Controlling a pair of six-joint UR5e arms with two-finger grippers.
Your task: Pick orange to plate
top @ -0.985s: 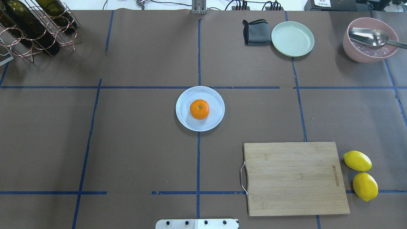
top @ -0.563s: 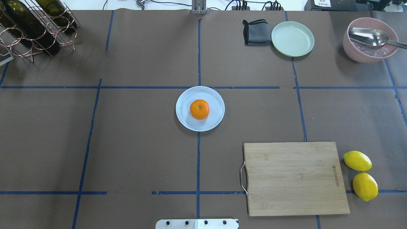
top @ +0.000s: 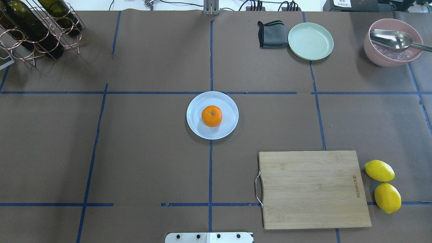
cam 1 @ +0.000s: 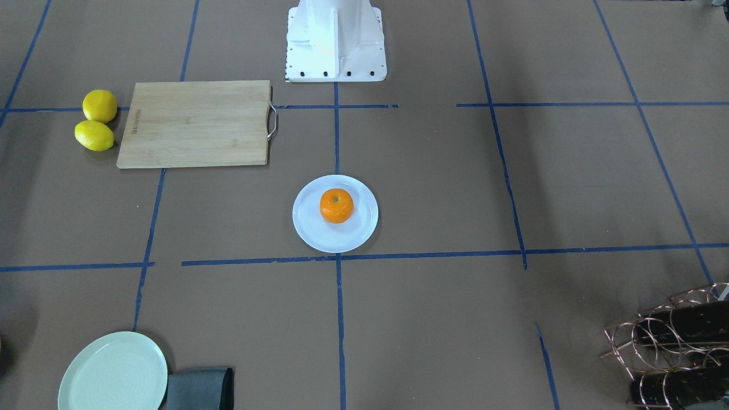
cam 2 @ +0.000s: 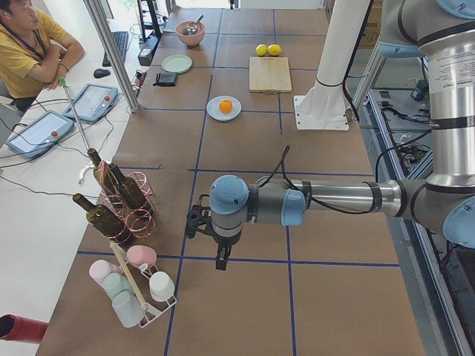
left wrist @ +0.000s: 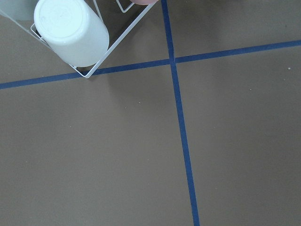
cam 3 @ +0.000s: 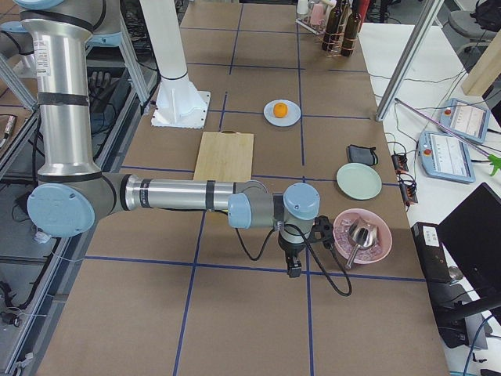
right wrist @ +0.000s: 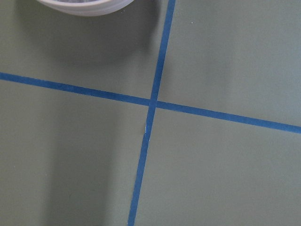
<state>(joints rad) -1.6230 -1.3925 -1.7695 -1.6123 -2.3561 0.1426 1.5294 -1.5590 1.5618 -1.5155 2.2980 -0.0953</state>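
Table [top: 152, 162], brown paper with a blue tape grid, I log first. Left gripper [cam 2: 220, 261] hangs over the left end beside a mug rack [cam 2: 137, 293]; right gripper [cam 3: 294, 270] hangs over the right end near a pink bowl [cam 3: 362, 235]; I cannot tell how either's fingers are set. Cutting board [top: 314, 189], near right. Plate [top: 229, 126], table centre, well apart from both grippers. Orange [top: 212, 116], resting mid-plate, stem dot up.

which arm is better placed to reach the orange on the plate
Left, narrowly. The orange sits on the plate on the centre line, both grippers far off at opposite table ends. The left gripper has open table toward it; the right gripper has the cutting board on its side.
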